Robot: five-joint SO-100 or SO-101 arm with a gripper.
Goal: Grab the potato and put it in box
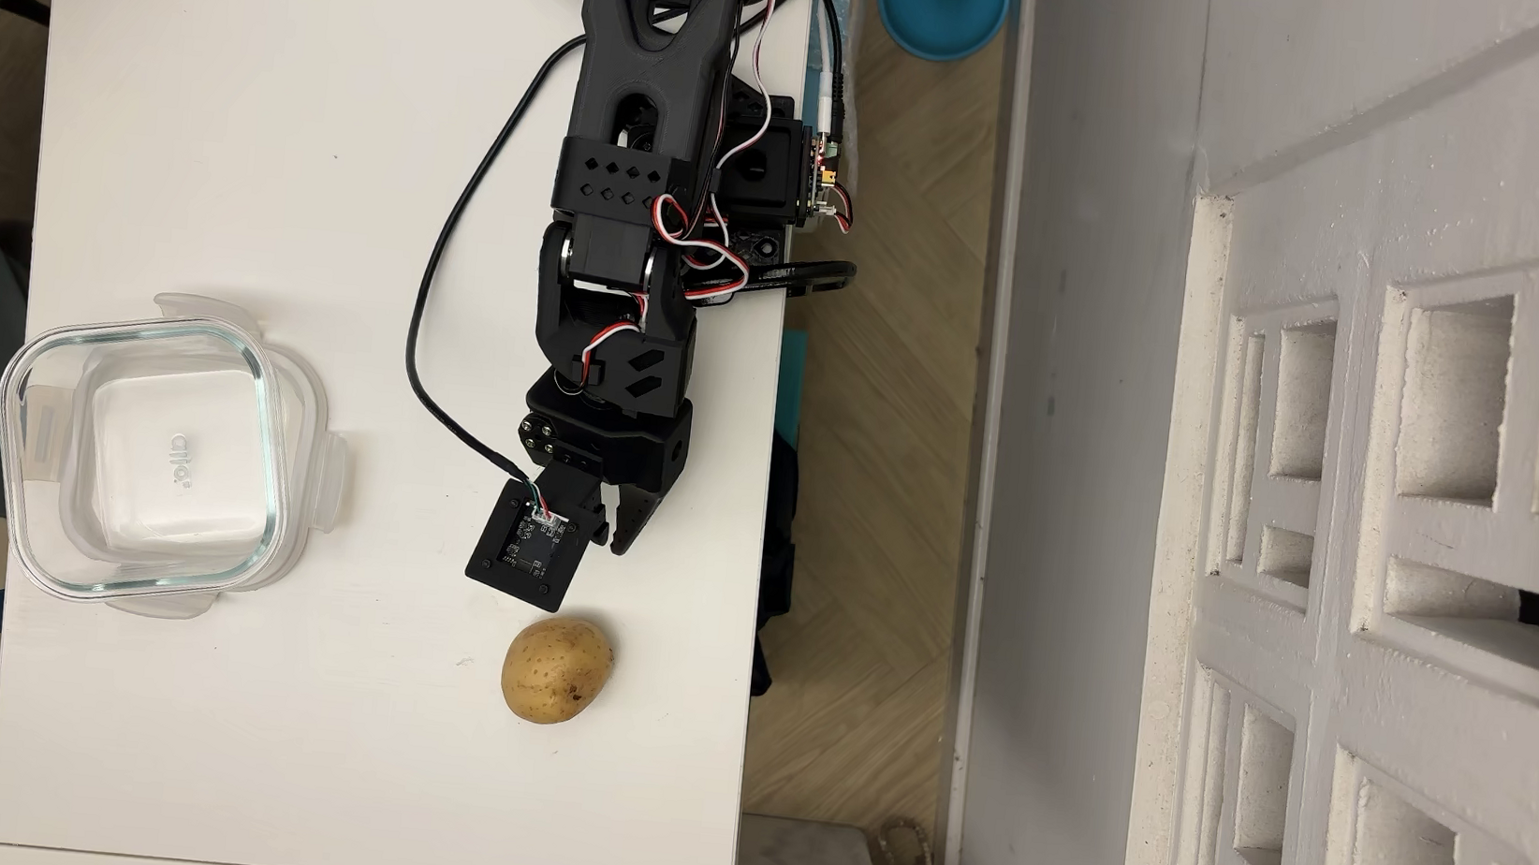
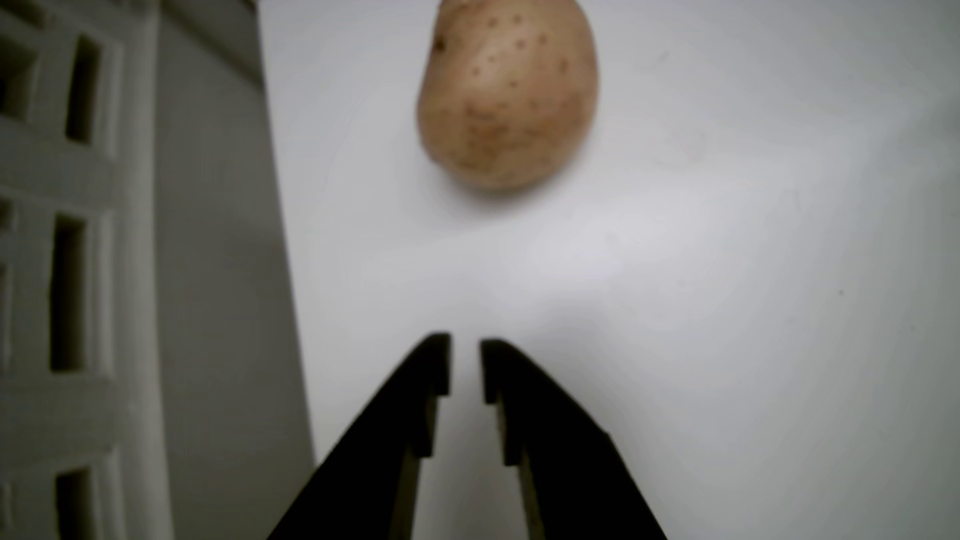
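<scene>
Home: herringbone floor [image 1: 884, 424], panelled door [image 1: 1378, 569].

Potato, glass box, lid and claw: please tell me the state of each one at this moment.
potato: lying free on the white table, not gripped, just ahead of the claw.
box: open, empty, upright, standing on its lid.
lid: off, under the box.
claw: nearly closed with a narrow gap, holding nothing, short of the potato.

White table [image 1: 287, 122] over wood-pattern floor [image 1: 884, 424], with a blue round base [image 1: 943, 10] beyond its right edge and a white panelled wall [image 1: 1426, 476] at right.
</scene>
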